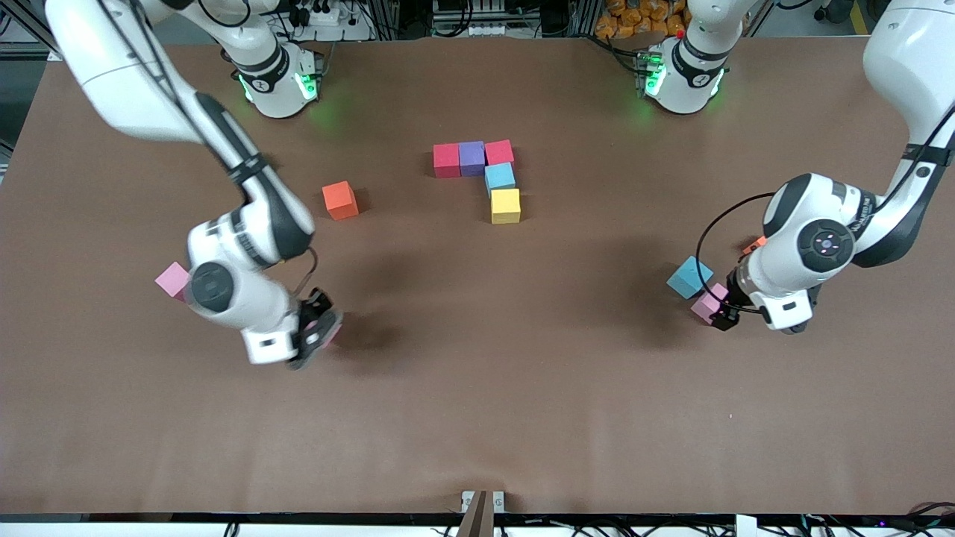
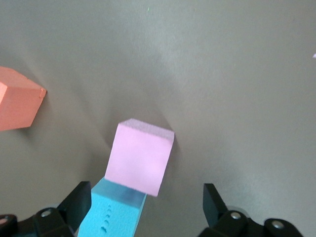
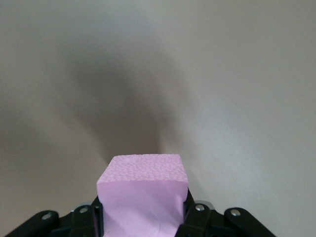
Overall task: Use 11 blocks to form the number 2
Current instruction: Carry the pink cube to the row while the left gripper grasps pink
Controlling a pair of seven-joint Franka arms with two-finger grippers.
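1. My right gripper [image 1: 317, 337] is clamped on a pink cube [image 3: 143, 195], lifted over the right arm's end of the table [image 1: 477, 418].
2. My left gripper [image 1: 727, 313] has its fingers apart over a second pink cube [image 1: 707, 302] – a blue cube [image 1: 688, 277] touches that one.
3. I see five cubes joined so far – red [image 1: 446, 159], purple [image 1: 471, 157], red [image 1: 499, 152], light blue [image 1: 500, 177], yellow [image 1: 505, 206].
4. An orange cube [image 1: 340, 200] and a third pink cube [image 1: 172, 280] lie loose.

Brown table [image 1: 522, 418]: five-cube partial digit [image 1: 481, 175]; loose orange cube [image 1: 340, 200]; pink cubes [image 1: 172, 280] [image 1: 706, 302]; light blue cube [image 1: 689, 277].
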